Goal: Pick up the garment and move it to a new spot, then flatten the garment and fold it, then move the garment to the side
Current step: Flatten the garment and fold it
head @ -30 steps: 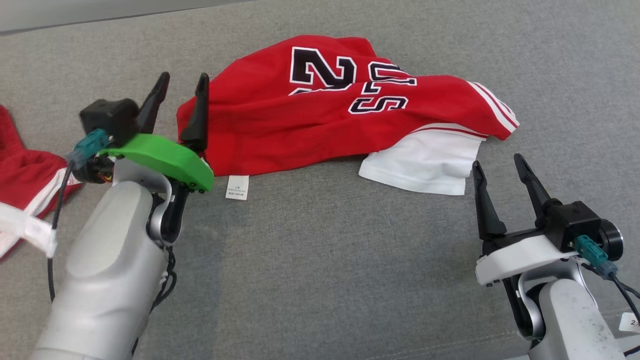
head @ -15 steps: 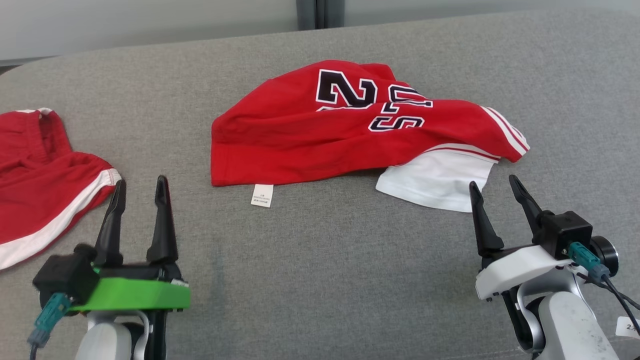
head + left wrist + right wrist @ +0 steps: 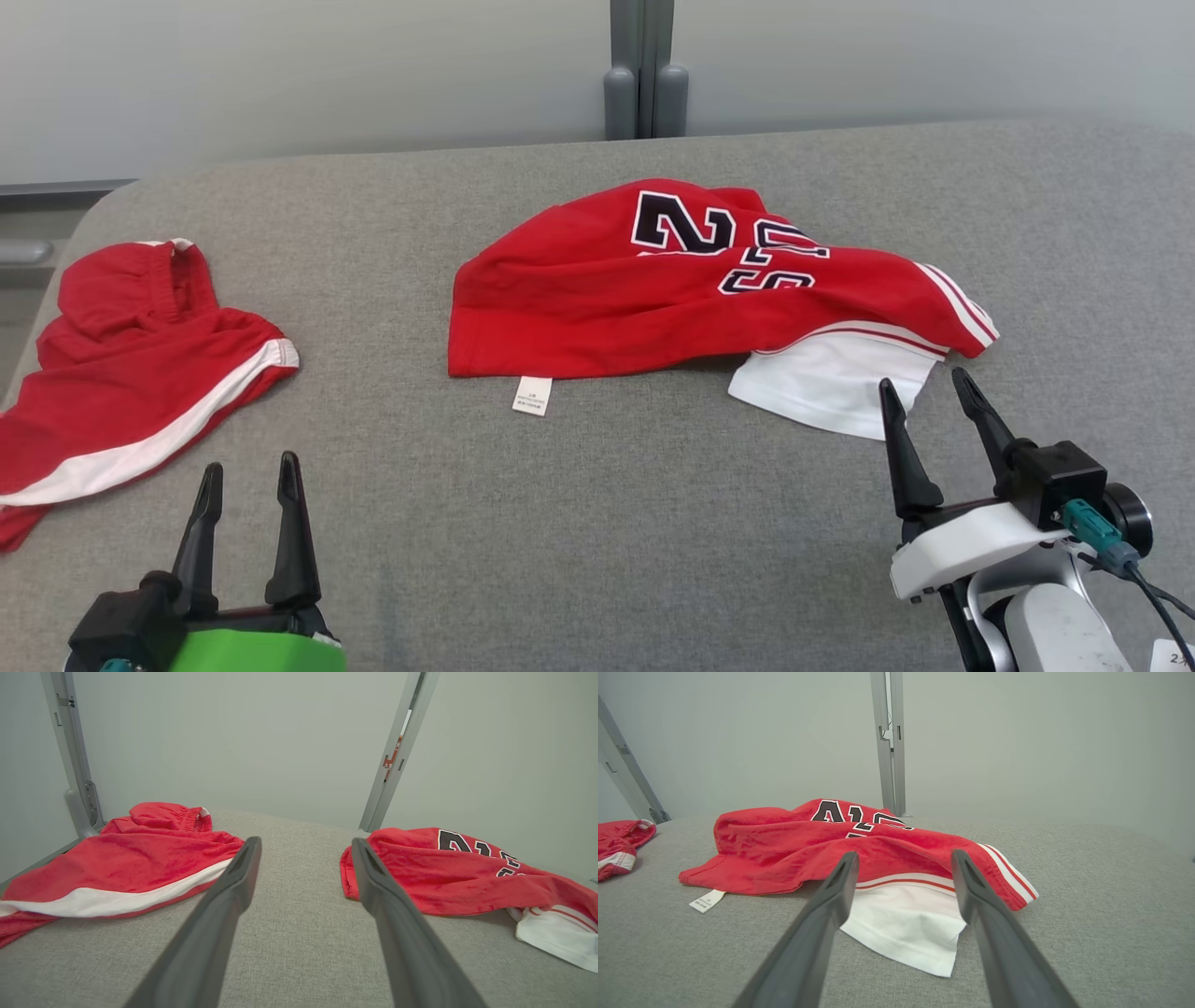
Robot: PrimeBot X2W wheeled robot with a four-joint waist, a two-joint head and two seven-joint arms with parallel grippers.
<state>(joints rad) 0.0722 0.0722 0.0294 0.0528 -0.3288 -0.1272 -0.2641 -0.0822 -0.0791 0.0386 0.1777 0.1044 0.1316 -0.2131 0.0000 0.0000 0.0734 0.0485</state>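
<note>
ITEM 1: garment [image 3: 700, 289]. Red jersey w/ black-and-white numerals on top. Lies crumpled and unfolded on the grey pad [image 3: 597, 541], approx. 1 o'clock from centre of head view. White panel [image 3: 826, 392] sticks out from under its 4 o'clock edge. White stripes along the 3 o'clock end. Care label [image 3: 532, 395] lies flat on the pad at its 7 o'clock corner. Not held by either arm.

ITEM 2: red shorts [image 3: 140, 373]. White side stripe, elastic waist. At 9 o'clock of head view, well apart from item 1, bare pad between.

ITEM 3: left gripper [image 3: 250, 462]. Green mount, at 7 o'clock of head view. Fingers spread wide, nothing between them. In left wrist view, left gripper [image 3: 306, 841] points at bare pad between the shorts [image 3: 131, 863] at 10 o'clock and the garment [image 3: 444, 877] at 2 o'clock.

ITEM 4: right gripper [image 3: 921, 378]. White mount, at 4 o'clock of head view. Fingers spread wide, empty. Tips overlap the white panel's 4 o'clock edge in head view, but are up in the air, clear of the cloth. In right wrist view, right gripper [image 3: 904, 854] frames the panel [image 3: 906, 924], w/ the red body [image 3: 808, 849] toward 11 o'clock and the label [image 3: 706, 900] at 9 o'clock.

ITEM 5: grey post [image 3: 644, 75]. Upright against pale wall [image 3: 280, 84], at 12 o'clock behind the pad.
</note>
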